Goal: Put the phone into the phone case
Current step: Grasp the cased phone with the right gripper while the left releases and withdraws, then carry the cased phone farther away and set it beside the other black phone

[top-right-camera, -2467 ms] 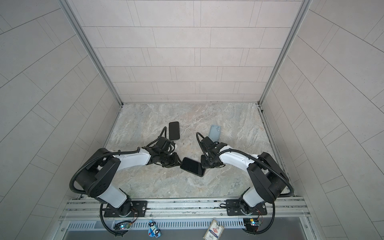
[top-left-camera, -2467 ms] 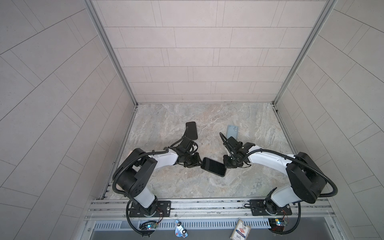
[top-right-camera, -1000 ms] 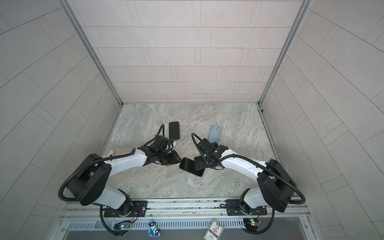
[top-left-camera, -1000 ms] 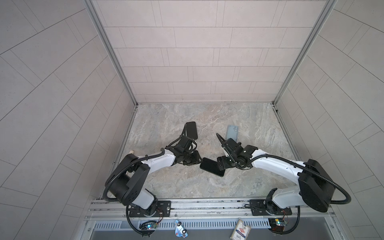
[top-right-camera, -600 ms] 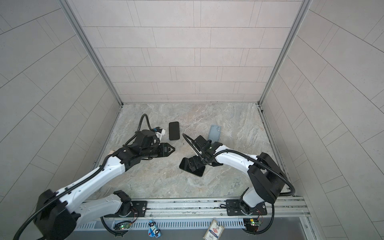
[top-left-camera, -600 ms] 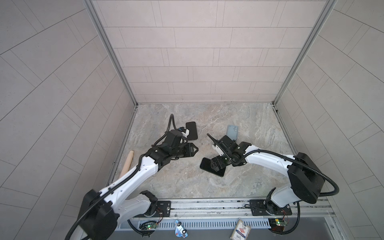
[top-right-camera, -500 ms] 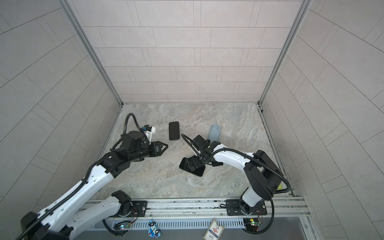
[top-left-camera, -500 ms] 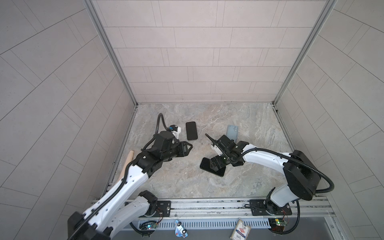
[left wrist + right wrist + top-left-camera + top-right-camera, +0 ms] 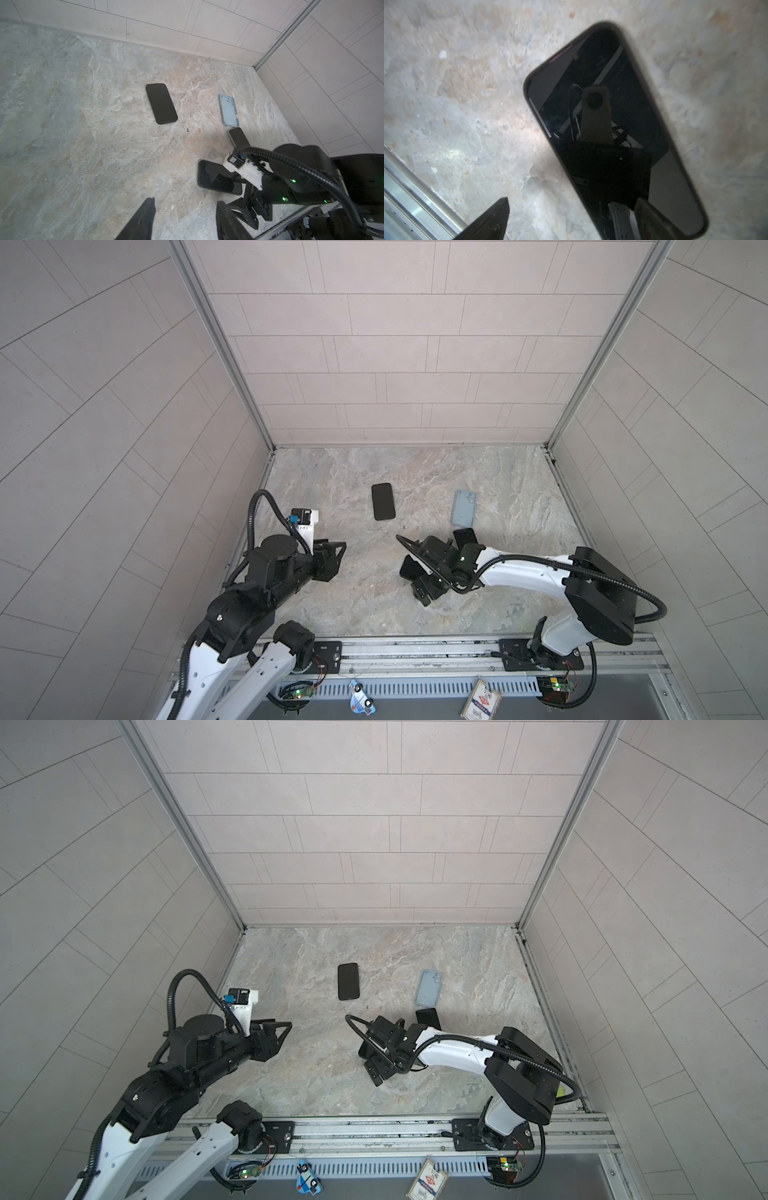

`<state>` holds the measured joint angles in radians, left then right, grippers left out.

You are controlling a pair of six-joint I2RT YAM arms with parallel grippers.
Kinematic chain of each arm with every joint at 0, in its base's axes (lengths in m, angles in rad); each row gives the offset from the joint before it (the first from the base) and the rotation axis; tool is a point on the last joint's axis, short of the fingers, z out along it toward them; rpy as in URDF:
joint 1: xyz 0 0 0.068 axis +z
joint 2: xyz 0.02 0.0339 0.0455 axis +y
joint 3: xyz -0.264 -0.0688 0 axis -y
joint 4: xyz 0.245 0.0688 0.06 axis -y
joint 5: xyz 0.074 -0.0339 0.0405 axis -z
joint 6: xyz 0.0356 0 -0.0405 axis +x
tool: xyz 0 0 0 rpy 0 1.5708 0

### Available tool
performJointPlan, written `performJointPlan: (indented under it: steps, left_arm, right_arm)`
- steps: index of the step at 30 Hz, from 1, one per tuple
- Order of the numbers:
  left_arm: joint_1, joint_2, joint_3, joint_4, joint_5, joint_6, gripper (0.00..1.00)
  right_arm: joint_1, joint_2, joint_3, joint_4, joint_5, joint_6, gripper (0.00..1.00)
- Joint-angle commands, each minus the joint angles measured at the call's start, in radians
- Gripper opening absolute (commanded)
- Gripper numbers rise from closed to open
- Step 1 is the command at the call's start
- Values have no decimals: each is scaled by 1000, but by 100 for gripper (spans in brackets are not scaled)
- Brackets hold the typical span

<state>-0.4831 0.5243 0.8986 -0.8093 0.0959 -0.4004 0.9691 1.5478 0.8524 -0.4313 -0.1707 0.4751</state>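
Observation:
A black phone (image 9: 216,176) lies screen up on the marble floor near the front, also seen in a top view (image 9: 409,568) and filling the right wrist view (image 9: 602,124). My right gripper (image 9: 422,592) (image 9: 571,220) hangs open just over its near end, one finger above the screen and the other above bare floor. A light blue phone case (image 9: 464,508) (image 9: 228,110) lies flat farther back on the right. My left gripper (image 9: 332,558) (image 9: 184,218) stands open and empty, raised at the left, well away from the phone.
A second black phone (image 9: 382,501) lies flat at mid-floor, and a smaller dark phone (image 9: 465,537) sits right in front of the blue case. Tiled walls close three sides. A metal rail (image 9: 415,645) runs along the front edge.
My left gripper let go beside the front phone, opened, and pulled back up and to the left. My right gripper stayed open and shifted over the phone's near end.

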Motion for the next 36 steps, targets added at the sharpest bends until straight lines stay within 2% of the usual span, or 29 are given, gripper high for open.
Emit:
performJointPlan:
  steps: [1, 4, 7, 9, 14, 19, 23, 29, 34, 36]
  left_arm:
    - [5, 24, 38, -40, -30, 73, 54]
    - [6, 23, 27, -27, -32, 84, 54]
    - [5, 9, 4, -1, -18, 75, 54]
    - [6, 9, -2, 5, -17, 71, 53]
    - [5, 13, -4, 7, -15, 69, 53]
    - [6, 12, -5, 7, -18, 68, 53]
    - [6, 23, -7, 9, -13, 69, 53]
    - [6, 41, -7, 12, -10, 69, 53]
    - [8, 42, -12, 19, -12, 69, 53]
    - [8, 43, -13, 23, -12, 69, 53]
  right_arm:
    - [44, -45, -21, -71, 160, 102, 96]
    - [40, -90, 9, -126, 226, 96, 97]
    - [-13, -84, 64, -181, 219, 28, 97]
    - [-64, -59, 79, -171, 177, -21, 98]
    - [-178, 71, 122, -116, -11, -112, 98]
    - [-193, 149, 151, -110, -82, -142, 96]
    - [-176, 131, 116, -83, -117, -112, 94]
    - [-46, 78, 65, -71, -2, -10, 94]
    - [52, 139, 102, -185, 237, 115, 95]
    - [61, 187, 121, -217, 285, 166, 94]
